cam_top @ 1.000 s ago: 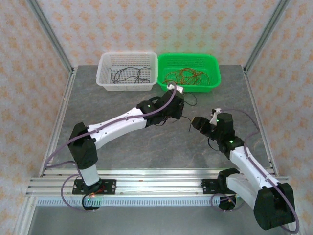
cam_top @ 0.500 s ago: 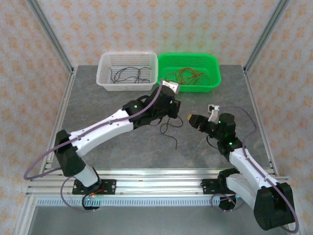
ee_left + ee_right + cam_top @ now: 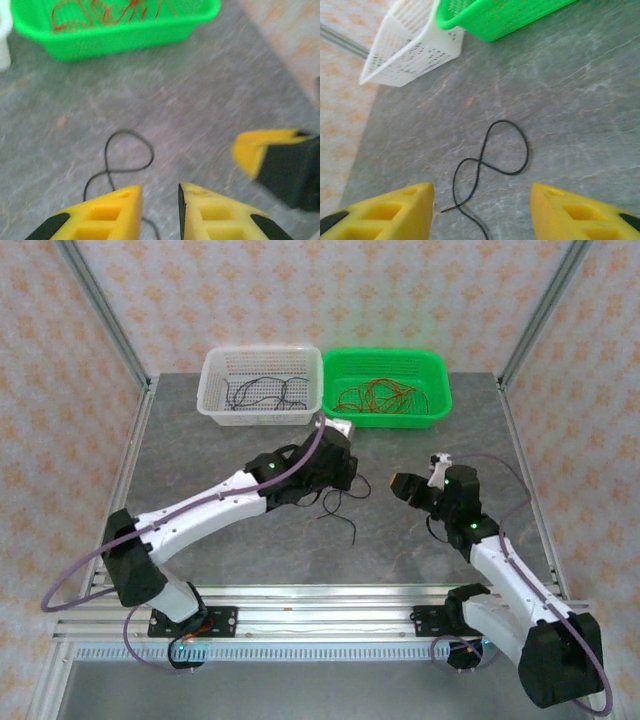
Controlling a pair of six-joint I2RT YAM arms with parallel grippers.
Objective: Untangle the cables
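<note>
Table (image 3: 220,455): flat grey slab, mottled like stone, matt. Far edge carries the green basket (image 3: 385,420), moulded plastic, rectangular, perforated walls, rounded rim. Inside it are red cables (image 3: 378,396), hair-thin and looped over one another.

Touching the green basket's left side is the white basket (image 3: 255,418), same shape and pierced walls. It holds thin black cables (image 3: 262,392) in loose curls.

One black cable (image 3: 338,512) lies loose on the slab, on the near side of the green basket and well apart from it. It is a thin, limp strand folded into a figure-eight loop with a trailing tail. Its loop lies flat on the stone.

My left pincer (image 3: 345,485) sits near of the green basket's left end. Its blocky yellow fingers (image 3: 112,210) have recessed pockets and stand slightly apart with a narrow slot between them. Nothing shows clamped there; the strand's tail runs toward the slot, contact unclear.

My right pincer (image 3: 400,485) hangs near of the green basket's middle, lower than the left one. Its fingers (image 3: 560,205) are spread wide, and the strand's loop lies on the stone beyond them.

Room: bare slab between the green basket and both pincers, and more to its right-hand near side. Slanted metal posts stand at the slab's far corners. A ribbed aluminium rail (image 3: 300,605) bounds the near edge.
</note>
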